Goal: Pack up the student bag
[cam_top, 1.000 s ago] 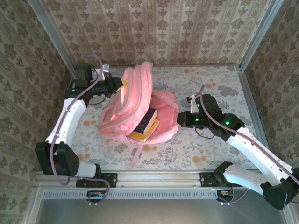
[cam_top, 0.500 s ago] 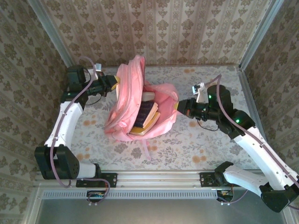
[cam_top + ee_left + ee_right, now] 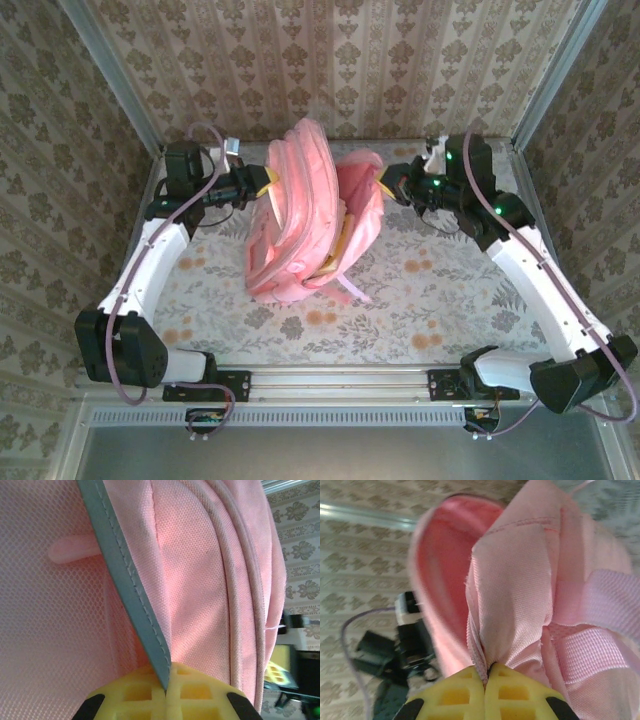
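The pink student bag (image 3: 305,215) stands lifted upright at the back middle of the table, mouth open between the two arms. My left gripper (image 3: 266,184) is shut on the bag's left edge; in the left wrist view its yellow fingers (image 3: 195,692) pinch a grey trim strip (image 3: 131,587) of the bag (image 3: 200,575). My right gripper (image 3: 385,180) is shut on the bag's right edge; in the right wrist view pink fabric (image 3: 515,595) is bunched between its yellow fingers (image 3: 455,695). A yellow edge of something inside the bag (image 3: 343,232) peeks from the opening.
A pink strap (image 3: 352,290) trails from the bag onto the floral table (image 3: 440,290). Patterned walls close in the back and both sides, with metal posts (image 3: 110,80) at the corners. The metal rail (image 3: 330,380) runs along the near edge.
My right gripper has risen and moved toward the back, pulling the bag from lying open on the table to standing upright. The books seen inside earlier are now mostly hidden.
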Robot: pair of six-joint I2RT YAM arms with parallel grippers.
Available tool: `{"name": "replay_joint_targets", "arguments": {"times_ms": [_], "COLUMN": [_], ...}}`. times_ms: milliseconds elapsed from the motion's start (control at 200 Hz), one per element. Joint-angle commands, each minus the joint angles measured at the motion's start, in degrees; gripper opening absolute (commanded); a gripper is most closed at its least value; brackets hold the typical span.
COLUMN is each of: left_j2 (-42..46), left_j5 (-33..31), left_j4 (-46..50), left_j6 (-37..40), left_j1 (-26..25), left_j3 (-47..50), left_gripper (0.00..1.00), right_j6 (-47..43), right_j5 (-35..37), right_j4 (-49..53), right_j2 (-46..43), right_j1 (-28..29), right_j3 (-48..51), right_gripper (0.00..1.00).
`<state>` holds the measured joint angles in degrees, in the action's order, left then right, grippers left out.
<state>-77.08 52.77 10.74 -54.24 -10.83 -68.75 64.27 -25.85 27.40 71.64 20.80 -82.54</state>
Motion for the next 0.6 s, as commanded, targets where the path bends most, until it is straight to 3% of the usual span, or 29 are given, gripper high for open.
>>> {"name": "replay_joint_targets", "arguments": {"times_ms": [0, 260, 440, 595], "left_j2": [1.05, 3.79, 8.98, 10.36], "left_j5": [-0.44, 1.53, 1.83, 2.19], "left_j4": [-0.95, -6.43, -11.18, -16.25], "left_j6": [0.45, -3.47, -8.72, -12.2], "left_j1": [-0.86, -0.17, 3.2, 3.2], "left_j3": [-2.31, 0.93, 5.6, 9.71], "left_gripper": [0.0, 0.0, 0.0, 0.0], "right_j6": [0.31, -6.22, -12.04, -18.3], "right_j5": [-2.61, 2.67, 7.32, 16.24], "right_j4": [-9.65, -1.92, 7.16, 15.05], "right_j2": [-1.75, -1.22, -0.79, -0.83], "right_j1": [1.71, 2.77, -1.03, -2.06], "right_j3": [-13.22, -17.64, -16.74, -18.38], "right_gripper": [0.0, 0.0, 0.0, 0.0]}}
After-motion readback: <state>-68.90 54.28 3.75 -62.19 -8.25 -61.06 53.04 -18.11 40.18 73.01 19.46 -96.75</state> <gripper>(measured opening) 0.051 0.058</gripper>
